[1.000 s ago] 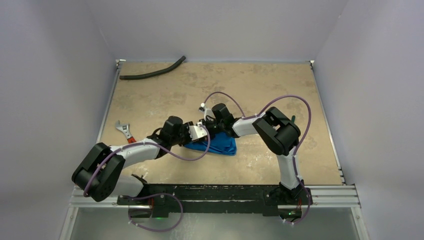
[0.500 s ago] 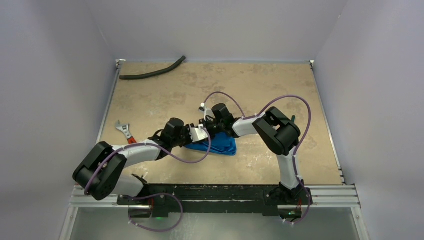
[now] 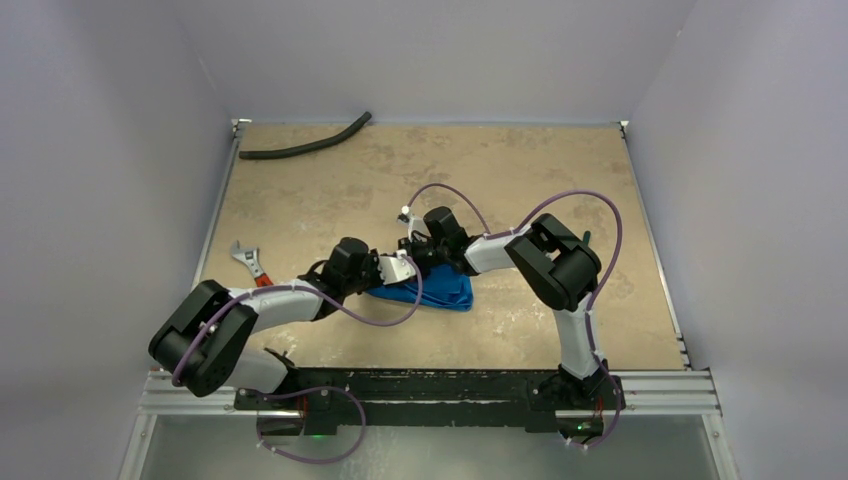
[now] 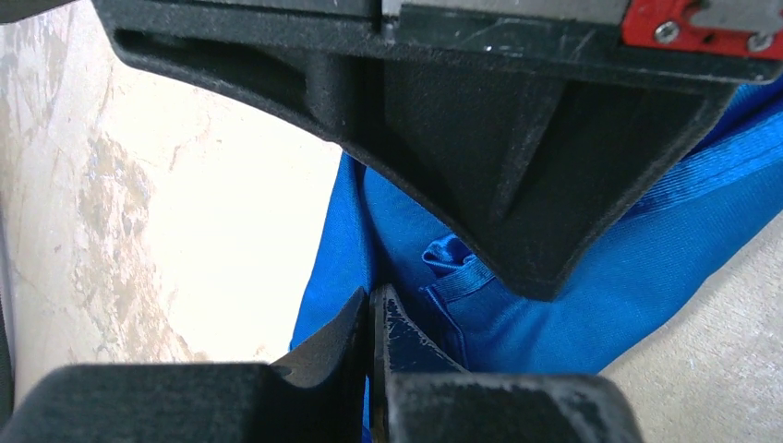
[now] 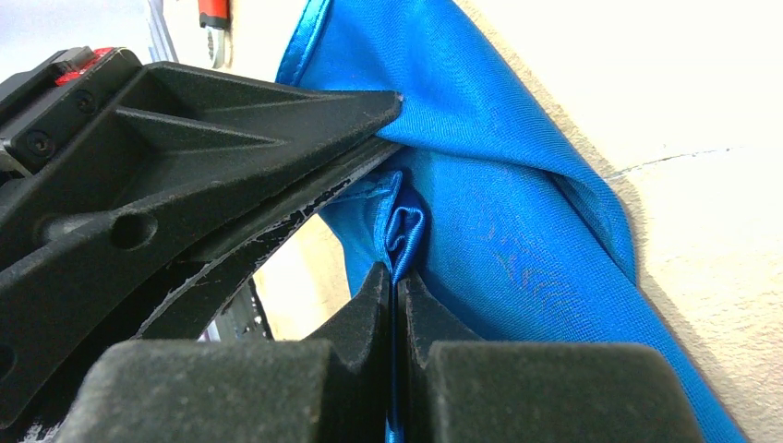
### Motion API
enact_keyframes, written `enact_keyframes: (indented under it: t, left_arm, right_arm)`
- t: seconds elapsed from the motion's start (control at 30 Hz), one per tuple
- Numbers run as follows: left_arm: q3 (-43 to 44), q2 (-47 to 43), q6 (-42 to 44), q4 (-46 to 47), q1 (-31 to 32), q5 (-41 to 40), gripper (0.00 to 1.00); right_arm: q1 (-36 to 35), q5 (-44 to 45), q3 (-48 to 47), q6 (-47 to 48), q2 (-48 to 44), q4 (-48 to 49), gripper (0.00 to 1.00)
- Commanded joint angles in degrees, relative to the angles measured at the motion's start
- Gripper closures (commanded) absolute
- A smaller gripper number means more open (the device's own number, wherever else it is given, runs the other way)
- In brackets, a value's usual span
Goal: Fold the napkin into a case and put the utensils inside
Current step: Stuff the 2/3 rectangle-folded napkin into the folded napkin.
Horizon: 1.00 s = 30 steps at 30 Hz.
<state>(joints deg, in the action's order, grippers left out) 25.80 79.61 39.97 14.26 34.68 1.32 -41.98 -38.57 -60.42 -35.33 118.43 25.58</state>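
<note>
The napkin (image 3: 447, 291), a shiny blue cloth, lies bunched in loose folds on the table just in front of both arms, and no case shape shows. My left gripper (image 3: 408, 274) is shut on a thin layer of the napkin (image 4: 572, 268) at its left side. My right gripper (image 3: 420, 264) is shut on a raised satin fold of the napkin (image 5: 517, 185). The two grippers nearly touch: the right one's fingers (image 4: 536, 185) fill the top of the left wrist view. The left one's fingers (image 5: 185, 138) cross the right wrist view. The utensils are out of view.
A silver wrench with a red handle (image 3: 250, 262) lies left of the left arm and shows as the wrench (image 5: 214, 18) at the top of the right wrist view. A long black hose (image 3: 305, 145) lies at the far left corner. Grey walls enclose the tan table (image 3: 520, 180).
My left gripper's jaws have closed on the napkin, and the left arm has shifted slightly. The right gripper keeps its hold and has not moved.
</note>
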Motion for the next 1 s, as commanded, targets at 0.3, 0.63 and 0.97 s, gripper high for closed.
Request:
enact_keyframes:
  t: [0.3,0.63,0.97]
  left_arm:
    - [4.0,-2.5,-4.2,-0.1,0.1,0.9,1.00]
    - [2.1,-4.3,-3.9,-2.8,0.1,3.7,1.00]
    - [0.9,-4.3,-2.6,-2.2,0.1,5.5,1.00]
  right_arm:
    - [-0.2,3.9,1.6,3.1,2.0,-8.6,1.00]
    - [-0.2,4.6,1.0,3.5,1.7,-9.9,1.00]
    - [-0.1,3.6,-3.0,4.7,1.0,-11.7,1.00]
